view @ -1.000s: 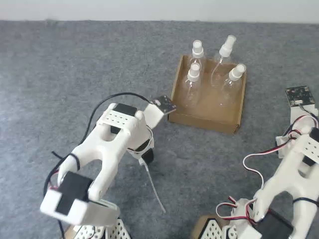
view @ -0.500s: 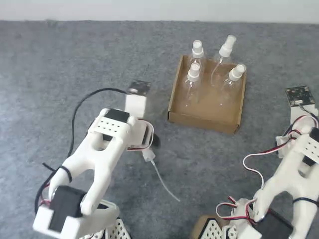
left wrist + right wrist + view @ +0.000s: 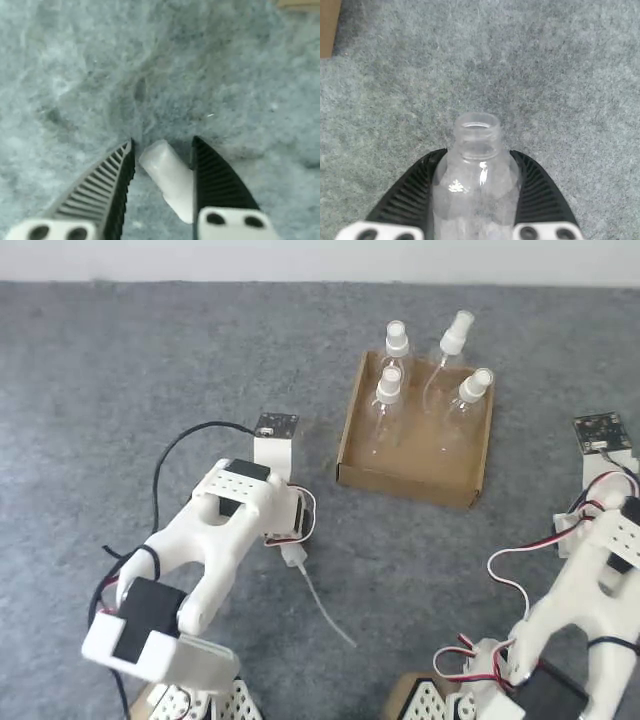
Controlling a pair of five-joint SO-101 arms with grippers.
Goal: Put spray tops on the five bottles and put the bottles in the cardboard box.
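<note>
My left gripper (image 3: 162, 145) is part open around a white spray top (image 3: 167, 182), low over the grey carpet. From above, that gripper (image 3: 290, 540) sits left of the cardboard box (image 3: 345, 440), and the spray top (image 3: 293, 558) trails its thin tube (image 3: 325, 605) toward the near side. My right gripper (image 3: 478, 155) is shut on a clear bottle (image 3: 477, 165) whose open neck (image 3: 477, 131) carries no top. Several bottles (image 3: 470, 400) with spray tops stand upright in the box.
The right arm (image 3: 590, 590) is folded low at the near right, its wrist camera board (image 3: 602, 432) just right of the box. A box corner (image 3: 327, 25) shows beyond the held bottle. Open carpet lies left of and behind the box.
The left gripper turned almost on the spot around the spray top; its tube swung round with it. The right arm kept still.
</note>
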